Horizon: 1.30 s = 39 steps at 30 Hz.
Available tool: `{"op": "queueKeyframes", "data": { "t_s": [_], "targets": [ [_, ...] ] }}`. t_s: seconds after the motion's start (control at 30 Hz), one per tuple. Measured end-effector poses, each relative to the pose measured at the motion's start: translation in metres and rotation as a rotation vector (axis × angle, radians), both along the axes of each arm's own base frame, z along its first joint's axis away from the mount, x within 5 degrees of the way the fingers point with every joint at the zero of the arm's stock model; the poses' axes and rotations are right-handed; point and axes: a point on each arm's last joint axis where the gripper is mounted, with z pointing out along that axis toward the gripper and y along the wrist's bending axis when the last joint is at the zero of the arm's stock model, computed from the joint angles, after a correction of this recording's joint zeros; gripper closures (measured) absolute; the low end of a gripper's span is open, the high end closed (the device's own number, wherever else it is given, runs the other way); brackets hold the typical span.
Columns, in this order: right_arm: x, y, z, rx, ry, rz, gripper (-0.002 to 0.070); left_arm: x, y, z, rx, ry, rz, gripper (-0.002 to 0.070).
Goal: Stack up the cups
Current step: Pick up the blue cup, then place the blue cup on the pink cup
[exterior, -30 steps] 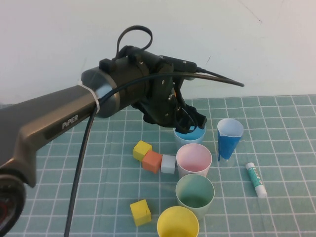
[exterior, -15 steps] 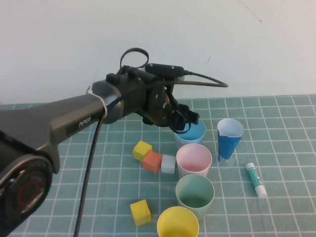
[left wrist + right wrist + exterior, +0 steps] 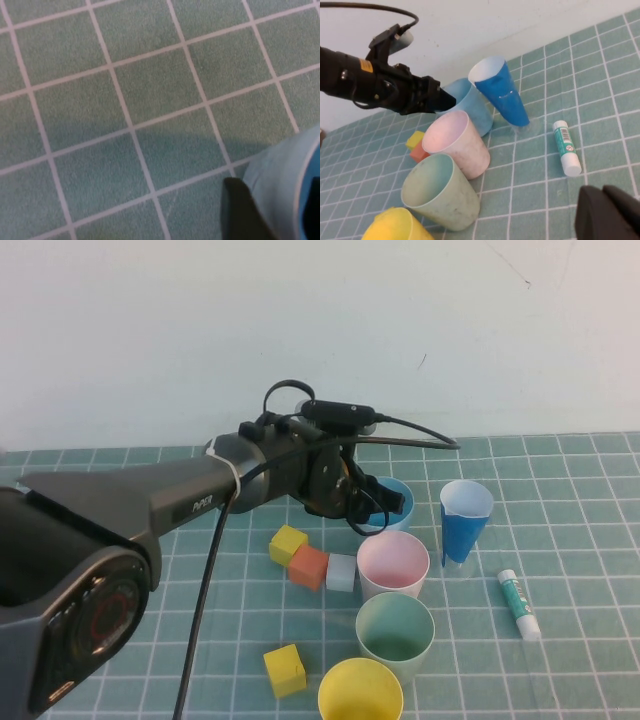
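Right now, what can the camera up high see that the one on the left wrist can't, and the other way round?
Only the high view shows the left pincer at the light blue cup's rim, with the pink cup, green cup, yellow cup, dark-blue cup, coloured blocks and glue stick. Only the left wrist view shows the mat's squares close up, beside two dark fingertips. Both share the light blue cup and the mat. The right pincer appears in neither, only in its own wrist view.

Robot test bench in a lab: green gridded cutting mat (image 3: pixel 580 540) covers the bench to its far edge, against a plain white wall (image 3: pixel 320 320).
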Motion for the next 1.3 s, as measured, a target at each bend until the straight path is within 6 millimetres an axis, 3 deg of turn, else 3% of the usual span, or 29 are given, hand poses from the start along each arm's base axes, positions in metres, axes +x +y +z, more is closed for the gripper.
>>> {"op": "queueKeyframes", "data": {
  "t_s": [0.17, 0.4, 0.67, 0.8, 0.9, 1.07, 1.3],
  "targets": [
    [0.0, 0.0, 0.0, 0.0, 0.0, 0.0, 0.0679, 0.003, -0.002, -0.005, -0.012, -0.019, 0.0, 0.0615],
    [0.0, 0.0, 0.0, 0.0, 0.0, 0.0, 0.0679, 0.003, -0.002, 0.009, -0.03, -0.055, -0.004, 0.0648],
    [0.0, 0.0, 0.0, -0.003, -0.001, 0.001, 0.0679, -0.023, 0.014, 0.097, 0.044, -0.13, -0.12, 0.0649],
    [0.0, 0.0, 0.0, -0.009, -0.003, 0.003, 0.0679, -0.045, 0.026, 0.121, 0.111, -0.062, -0.183, 0.065],
    [0.0, 0.0, 0.0, -0.011, -0.004, 0.003, 0.0679, -0.057, 0.029, 0.122, 0.097, -0.025, -0.216, 0.065],
    [0.0, 0.0, 0.0, -0.013, -0.004, 0.004, 0.0679, -0.067, 0.022, 0.106, -0.002, 0.031, -0.27, 0.065],
    [0.0, 0.0, 0.0, -0.015, -0.005, 0.005, 0.0679, -0.057, 0.013, 0.086, -0.053, -0.009, -0.263, 0.065]
  ]
}}
